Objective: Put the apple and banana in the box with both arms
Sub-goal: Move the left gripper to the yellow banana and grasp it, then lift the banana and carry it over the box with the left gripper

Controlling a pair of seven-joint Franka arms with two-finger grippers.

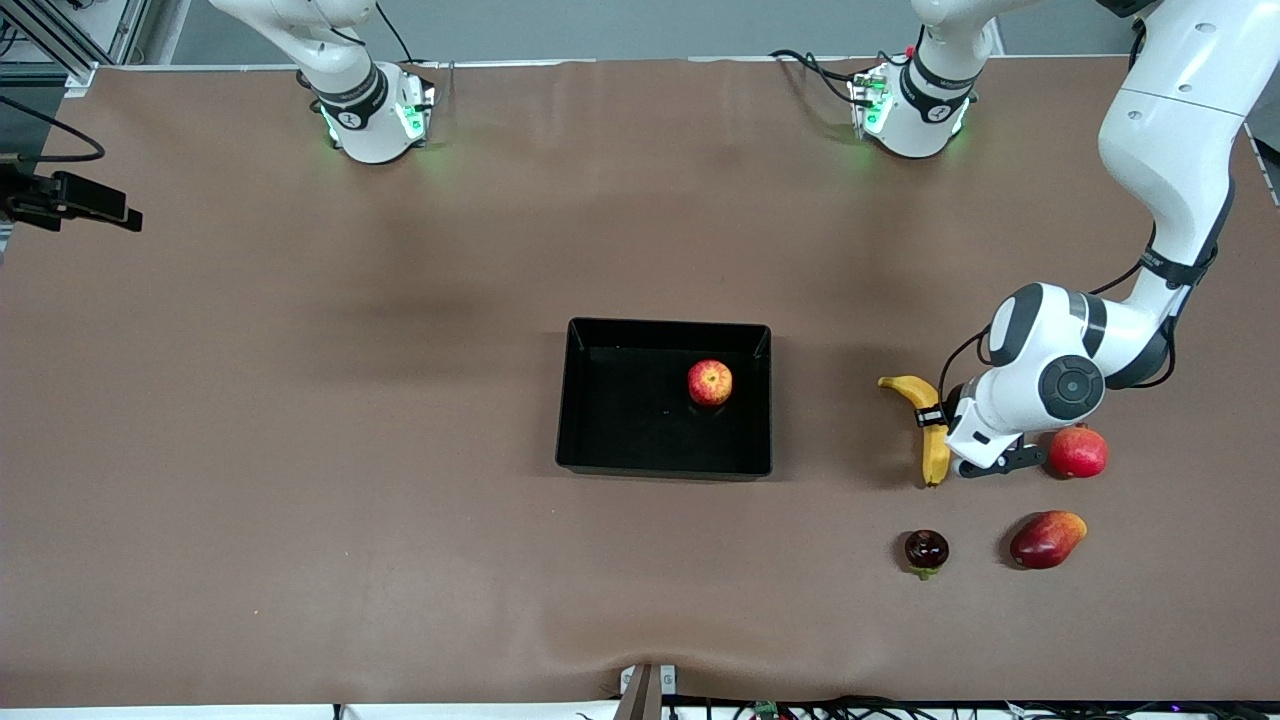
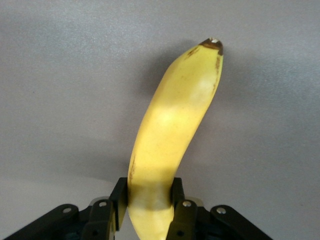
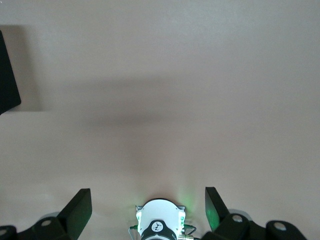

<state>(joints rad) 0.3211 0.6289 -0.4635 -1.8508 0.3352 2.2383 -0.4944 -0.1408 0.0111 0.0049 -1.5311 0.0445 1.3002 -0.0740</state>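
Observation:
The apple [image 1: 710, 382], red with yellow streaks, sits in the black box [image 1: 566, 400] at mid-table, toward the box's end nearer the left arm. The yellow banana [image 1: 932, 425] is beside the box toward the left arm's end of the table, low at the table top. My left gripper [image 1: 940, 418] is shut on the banana's middle. In the left wrist view the two fingers [image 2: 118, 197] press both sides of the banana [image 2: 172, 125]. My right gripper [image 3: 147, 196] is open and empty, high over its own arm's base, and shows at the left edge of the front view.
A plain red fruit [image 1: 1078, 452] lies right beside the left arm's wrist. A red-orange mango-like fruit [image 1: 1047, 539] and a dark maroon fruit [image 1: 926, 551] lie nearer to the front camera than the banana. A corner of the box [image 3: 7, 75] shows in the right wrist view.

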